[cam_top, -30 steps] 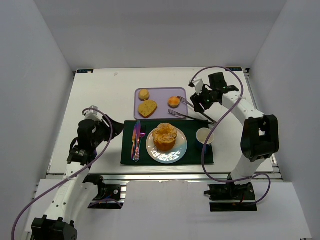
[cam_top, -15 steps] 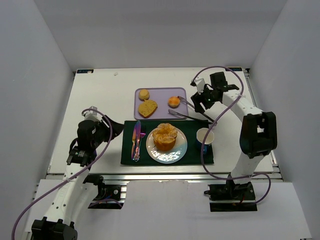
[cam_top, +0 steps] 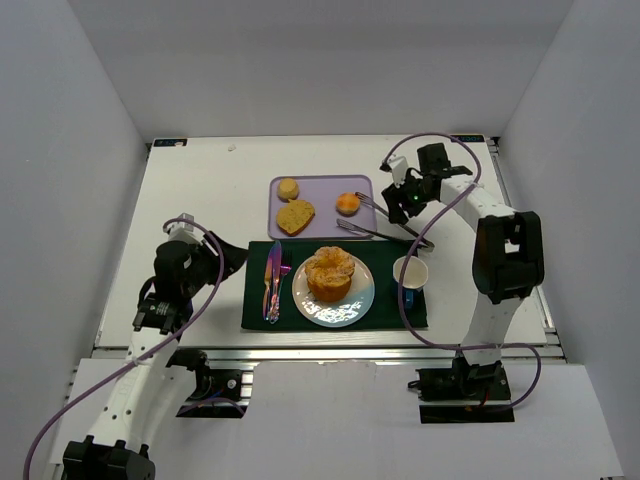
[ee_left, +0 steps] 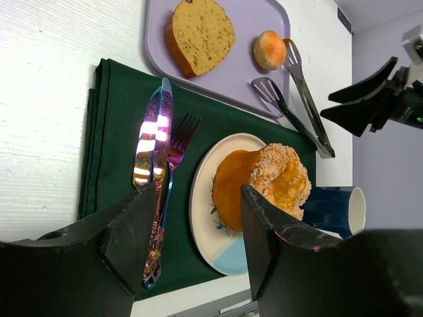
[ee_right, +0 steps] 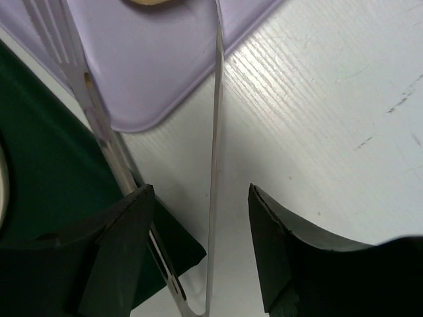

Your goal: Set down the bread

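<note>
Golden-orange and ridged on top, the bread (cam_top: 329, 272) sits in the middle of a white plate (cam_top: 341, 316) and covers about half of it. The plate lies on a dark green cloth (cam_top: 384, 300) spread on the white desk (cam_top: 200, 190). A shiny iridescent knife (ee_left: 151, 142) and fork (ee_left: 175, 148) lie side by side on the cloth just left of the plate. A blue cup (cam_top: 410, 270) with a white inside stands at the cloth's right edge. Behind the cloth is a lavender tray (cam_top: 325, 190) holding a flat yellow slice (ee_left: 198, 33), a small smooth orange bun (ee_left: 269, 49) and a small pale round piece (cam_top: 288, 188). Metal tongs (ee_left: 268, 89) lie with their heads on the tray's right side and near corner, the handle end running off towards the cup. The right end effector (ee_right: 199, 188) hangs over the tongs with its jaws fairly wide. One tong arm shows in the gap and the other runs by its left finger, and I cannot tell whether either is touched. The left end effector (ee_left: 197, 191) hovers near the cloth's left edge, well apart from the bread. Its jaws stand about half open with nothing between them.
</note>
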Action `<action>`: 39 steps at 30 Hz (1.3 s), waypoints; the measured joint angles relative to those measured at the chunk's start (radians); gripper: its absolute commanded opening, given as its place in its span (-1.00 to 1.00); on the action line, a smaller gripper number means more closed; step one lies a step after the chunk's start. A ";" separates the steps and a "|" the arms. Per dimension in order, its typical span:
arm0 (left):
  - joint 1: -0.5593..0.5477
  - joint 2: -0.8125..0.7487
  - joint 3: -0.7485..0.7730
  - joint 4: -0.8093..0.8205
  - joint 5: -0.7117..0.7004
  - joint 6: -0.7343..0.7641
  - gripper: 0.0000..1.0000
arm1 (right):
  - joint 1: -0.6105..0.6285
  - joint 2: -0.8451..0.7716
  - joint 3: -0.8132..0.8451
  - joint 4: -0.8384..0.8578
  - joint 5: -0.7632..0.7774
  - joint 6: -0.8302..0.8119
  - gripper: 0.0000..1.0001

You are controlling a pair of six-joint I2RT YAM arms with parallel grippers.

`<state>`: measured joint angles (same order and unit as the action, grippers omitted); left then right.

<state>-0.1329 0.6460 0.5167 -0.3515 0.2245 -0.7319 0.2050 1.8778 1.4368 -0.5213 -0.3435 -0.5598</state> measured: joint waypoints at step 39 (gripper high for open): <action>0.000 0.066 -0.008 0.050 0.001 -0.002 0.27 | -0.323 -0.112 -0.323 0.159 0.240 0.343 -1.00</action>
<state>-0.1329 0.7116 0.5087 -0.3019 0.2256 -0.7341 -0.1184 1.7660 1.1133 -0.3618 -0.1040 -0.2165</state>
